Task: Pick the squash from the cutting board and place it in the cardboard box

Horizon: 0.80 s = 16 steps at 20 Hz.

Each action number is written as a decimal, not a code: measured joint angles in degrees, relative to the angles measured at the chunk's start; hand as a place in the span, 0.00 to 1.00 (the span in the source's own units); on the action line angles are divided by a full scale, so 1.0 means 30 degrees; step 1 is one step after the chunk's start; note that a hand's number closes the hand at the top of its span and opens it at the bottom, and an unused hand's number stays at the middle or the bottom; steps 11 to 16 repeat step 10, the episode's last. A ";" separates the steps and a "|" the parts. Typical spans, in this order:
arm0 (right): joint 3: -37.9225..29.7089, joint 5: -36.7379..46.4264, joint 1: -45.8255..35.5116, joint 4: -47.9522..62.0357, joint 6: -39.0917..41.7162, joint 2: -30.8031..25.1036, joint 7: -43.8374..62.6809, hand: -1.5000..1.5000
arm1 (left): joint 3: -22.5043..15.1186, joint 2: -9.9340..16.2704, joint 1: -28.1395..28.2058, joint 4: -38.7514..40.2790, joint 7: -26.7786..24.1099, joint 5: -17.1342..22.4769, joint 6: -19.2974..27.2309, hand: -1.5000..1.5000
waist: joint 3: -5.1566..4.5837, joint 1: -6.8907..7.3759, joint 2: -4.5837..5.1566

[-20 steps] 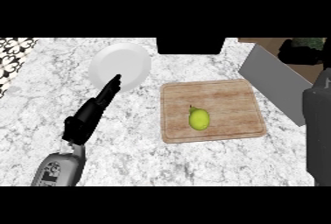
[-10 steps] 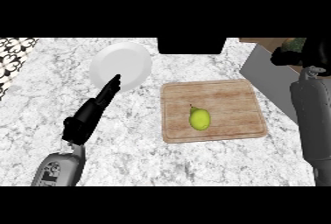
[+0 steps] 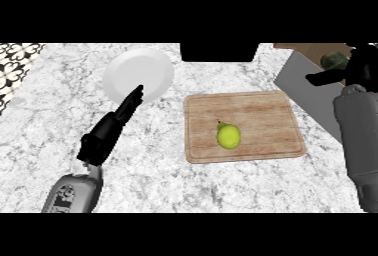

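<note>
The yellow-green squash lies on the wooden cutting board, a little left of its middle. The cardboard box stands at the far right, with its pale flap facing the board. My right hand hovers over the box's near side, its thumb pointing left, holding nothing; its grey forearm runs down the right edge. My left hand rests open on the counter left of the board, its straight fingers pointing up at a white plate. Neither hand touches the squash.
A white plate lies at the back left, just beyond my left fingertips. A black block stands at the back centre. A dark green thing shows inside the box. Patterned tiles border the far left.
My right arm has shifted a little to the left, and the hand now shows over the box. The left hand has shifted slightly to the right, and the squash has not moved.
</note>
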 measured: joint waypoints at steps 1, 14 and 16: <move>-0.0309 -0.0529 -0.0049 0.0086 -0.0354 -0.0029 -0.0565 0.00 | 0.0001 0.0016 0.0113 -0.0069 -0.0001 0.0017 -0.0029 0.50 | 0.0004 -0.0002 -0.0005; -0.3686 -0.6179 0.0831 -0.2206 -0.3870 0.0515 -0.5231 0.00 | 0.0241 0.0228 0.0542 -0.0253 -0.0173 0.0043 -0.0068 0.50 | 0.0013 -0.0330 -0.0108; -0.3686 -0.6179 0.0831 -0.2206 -0.3870 0.0515 -0.5231 0.00 | 0.0241 0.0228 0.0542 -0.0253 -0.0173 0.0043 -0.0068 0.50 | 0.0013 -0.0330 -0.0108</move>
